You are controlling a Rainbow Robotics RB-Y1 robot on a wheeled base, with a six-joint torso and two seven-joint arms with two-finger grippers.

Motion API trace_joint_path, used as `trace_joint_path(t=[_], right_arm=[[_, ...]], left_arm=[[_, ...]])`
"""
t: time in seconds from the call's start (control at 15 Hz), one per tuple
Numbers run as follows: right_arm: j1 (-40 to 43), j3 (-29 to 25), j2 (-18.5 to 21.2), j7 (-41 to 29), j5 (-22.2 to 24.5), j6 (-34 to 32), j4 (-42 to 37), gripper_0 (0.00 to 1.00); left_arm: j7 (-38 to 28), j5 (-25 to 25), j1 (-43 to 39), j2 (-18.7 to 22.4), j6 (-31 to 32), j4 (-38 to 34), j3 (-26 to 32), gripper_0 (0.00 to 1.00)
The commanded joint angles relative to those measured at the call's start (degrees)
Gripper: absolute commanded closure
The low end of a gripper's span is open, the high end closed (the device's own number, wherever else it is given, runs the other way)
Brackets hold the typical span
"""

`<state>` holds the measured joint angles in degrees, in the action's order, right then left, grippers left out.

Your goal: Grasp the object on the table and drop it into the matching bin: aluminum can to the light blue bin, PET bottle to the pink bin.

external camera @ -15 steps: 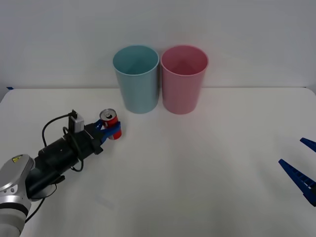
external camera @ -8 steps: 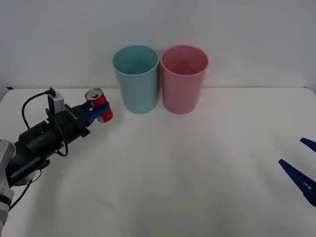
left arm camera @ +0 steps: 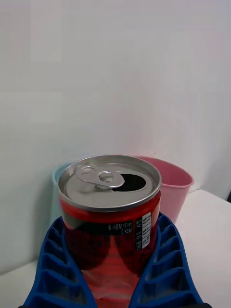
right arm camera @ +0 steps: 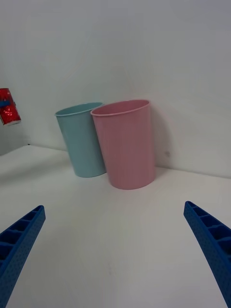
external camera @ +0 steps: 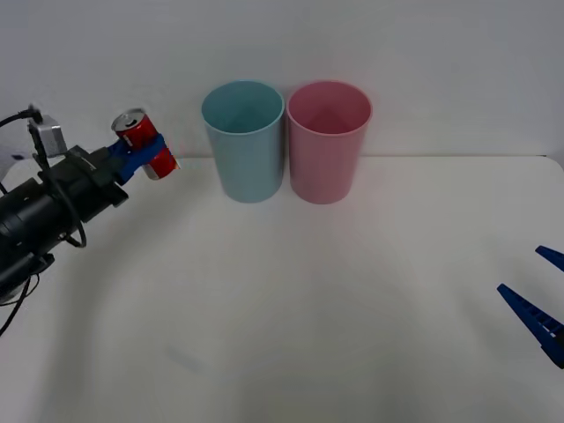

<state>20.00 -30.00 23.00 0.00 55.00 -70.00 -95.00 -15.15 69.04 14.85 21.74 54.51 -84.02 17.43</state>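
Left gripper [external camera: 141, 154] clamps aluminum can [external camera: 144, 144] off the table [external camera: 291, 300], left of light blue bin [external camera: 244, 141]. Left wrist view: tab opening [left arm camera: 131, 181] open. Right gripper [right arm camera: 115, 250] spread, parked low right

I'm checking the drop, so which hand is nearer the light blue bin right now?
The left hand: it holds the red can in the air just left of the light blue bin. The right hand waits open, far off at the table's right edge.

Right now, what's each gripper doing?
Left gripper: closed on the aluminum can, lifted off the table.
Right gripper: open, holding nothing.
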Motion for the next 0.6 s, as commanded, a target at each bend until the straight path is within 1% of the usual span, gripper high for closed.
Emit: trace_joint_path(t=[0.07, 0.13, 0.33, 0.4, 0.47, 0.6], right_arm=[[0.0, 0.0, 0.0, 0.0, 0.0, 0.0, 0.0, 0.0], [0.0, 0.0, 0.0, 0.0, 0.0, 0.0, 0.0, 0.0], [0.0, 0.0, 0.0, 0.0, 0.0, 0.0, 0.0, 0.0], [0.0, 0.0, 0.0, 0.0, 0.0, 0.0, 0.0, 0.0], [0.0, 0.0, 0.0, 0.0, 0.0, 0.0, 0.0, 0.0], [0.0, 0.0, 0.0, 0.0, 0.0, 0.0, 0.0, 0.0]], left_arm=[[-6.7, 4.5, 1.2, 0.1, -2.5, -4.0, 0.1, 1.0], [-8.0, 5.6, 2.5, 0.1, -2.3, -4.0, 0.1, 1.0], [-14.6, 10.8, 7.6, 0.1, -2.3, -3.4, -0.6, 1.0], [-15.5, 12.1, 9.5, 0.1, -2.4, -2.2, -1.3, 1.0], [-15.4, 12.6, 11.2, 0.1, -2.3, -0.5, -1.5, 1.0], [-14.3, 14.6, 17.1, 0.1, -2.3, 6.3, -2.1, 0.99]])
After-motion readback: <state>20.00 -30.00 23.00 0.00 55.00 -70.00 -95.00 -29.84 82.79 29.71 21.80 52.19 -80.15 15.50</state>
